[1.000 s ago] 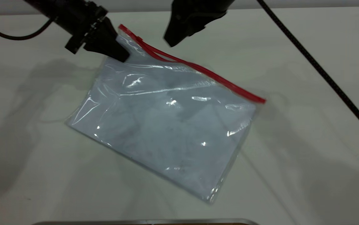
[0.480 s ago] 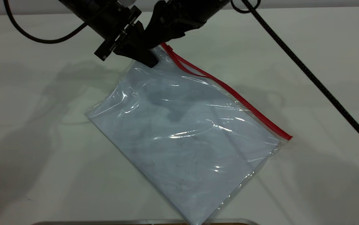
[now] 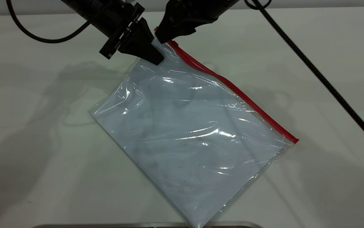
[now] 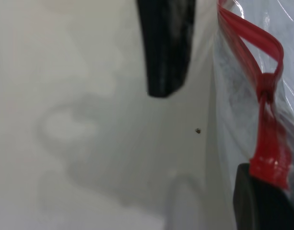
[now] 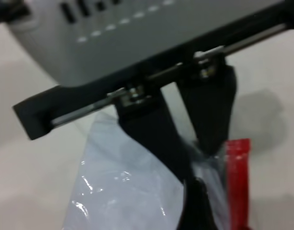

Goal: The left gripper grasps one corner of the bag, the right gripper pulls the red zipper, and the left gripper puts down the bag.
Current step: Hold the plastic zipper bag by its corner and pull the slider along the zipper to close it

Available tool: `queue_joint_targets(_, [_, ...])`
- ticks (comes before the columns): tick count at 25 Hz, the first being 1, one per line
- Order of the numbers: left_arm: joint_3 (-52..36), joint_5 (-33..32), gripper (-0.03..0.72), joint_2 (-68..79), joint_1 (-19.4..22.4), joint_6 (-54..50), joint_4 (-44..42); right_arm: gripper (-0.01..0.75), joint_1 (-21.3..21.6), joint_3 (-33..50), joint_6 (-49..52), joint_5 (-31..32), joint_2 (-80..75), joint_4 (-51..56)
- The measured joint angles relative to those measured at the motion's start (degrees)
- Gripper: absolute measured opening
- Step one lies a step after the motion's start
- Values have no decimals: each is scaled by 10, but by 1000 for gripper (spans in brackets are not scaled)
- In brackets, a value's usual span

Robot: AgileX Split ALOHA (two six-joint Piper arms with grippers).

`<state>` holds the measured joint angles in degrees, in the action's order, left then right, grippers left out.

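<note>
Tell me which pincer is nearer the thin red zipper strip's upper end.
Right. The right pincer sits at the top end of the red zipper strip; the left pincer clamps the clear plastic bag corner just beside it.

The clear bag [image 3: 194,133] hangs tilted from its far corner, pale sheets inside, red zipper [image 3: 232,90] running along its right edge.

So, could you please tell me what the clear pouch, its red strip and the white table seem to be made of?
The large clear rectangular bag looks like thin glossy plastic film: it wrinkles and throws bright glare streaks. The thin bright red zipper along one long edge seems a stiffer, smoother plastic strip. The white table has a matte, faintly reflective finish, perhaps laminate; I cannot tell for certain.
</note>
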<state>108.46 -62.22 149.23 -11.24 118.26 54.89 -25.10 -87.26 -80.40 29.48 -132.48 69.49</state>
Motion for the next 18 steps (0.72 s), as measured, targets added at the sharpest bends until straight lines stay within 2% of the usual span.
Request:
queue_joint_targets(8, [0,0,53,0,0,-1,18,575,4,0,13,29,0,0])
queue_joint_targets(15, [0,0,53,0,0,-4,38,484,4,0,13,36,-8,-14])
queue_joint_targets(18, [0,0,53,0,0,-9,38,423,4,0,13,36,-8,-19])
